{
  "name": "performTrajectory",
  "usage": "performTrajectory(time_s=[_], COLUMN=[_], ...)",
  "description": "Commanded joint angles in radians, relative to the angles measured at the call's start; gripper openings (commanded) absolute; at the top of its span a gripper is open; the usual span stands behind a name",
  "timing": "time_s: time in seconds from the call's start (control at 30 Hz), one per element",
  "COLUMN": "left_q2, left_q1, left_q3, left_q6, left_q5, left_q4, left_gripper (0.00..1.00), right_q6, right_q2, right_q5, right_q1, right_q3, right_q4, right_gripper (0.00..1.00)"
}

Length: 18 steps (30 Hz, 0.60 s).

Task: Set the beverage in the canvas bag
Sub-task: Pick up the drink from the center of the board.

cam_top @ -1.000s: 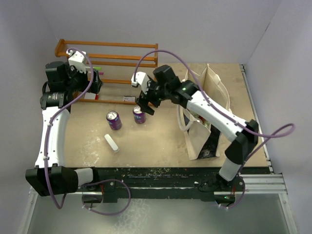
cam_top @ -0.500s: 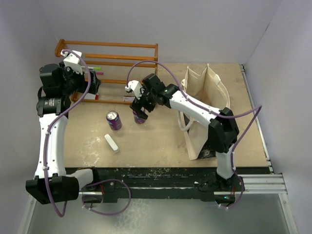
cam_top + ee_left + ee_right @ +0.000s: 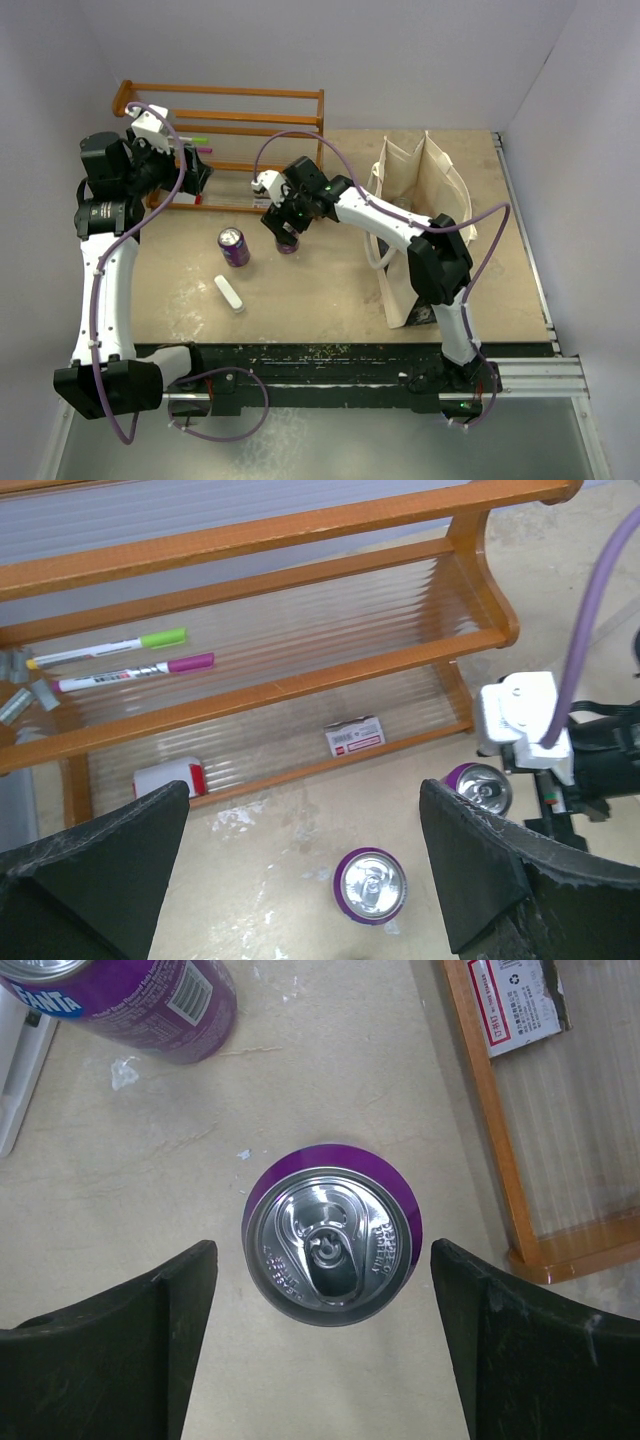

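Observation:
Two purple beverage cans stand upright on the table. The right can is mostly hidden under my right gripper; the left can stands free. In the right wrist view the right can's silver top sits centred between my open fingers, apart from both; the left can is at the top left. The cream canvas bag stands open at the right. My left gripper is open and empty above the rack's front edge, looking down on both cans.
A wooden rack stands at the back left, holding markers and a small white box. A white oblong object lies in front of the left can. The rack's corner is close to the right can.
My right gripper has moved left and lower, from beside the right can to directly over it. The left arm drew back slightly, then held still.

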Motion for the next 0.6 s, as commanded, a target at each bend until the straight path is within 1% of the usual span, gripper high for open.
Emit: performTrajectory(time_s=[0.0,0.17,0.33,0.57], left_q2=[-0.028,-0.034,-0.035,-0.037], left_q1=[0.011,0.011,0.011,0.011], left_q3=[-0.002,-0.003,-0.010,-0.014], left_q6=[-0.023,-0.022,-0.023,-0.025], left_q5=[0.062,0.064,0.067,0.070], left_q4=[0.044,0.044,0.049,0.051], left_gripper=[0.99,0.99,0.99,0.99], right_q6=[0.017,0.021,0.016,0.011], right_q2=[0.002,0.022,0.035,0.044], right_q5=[-0.026,-0.042,-0.036,-0.033], right_q1=[0.007,0.008,0.009,0.009], right_q3=[0.055,0.065,0.064,0.067], right_q4=[0.024,0.018,0.018,0.021], right_gripper=[0.85,0.80,0.82,0.78])
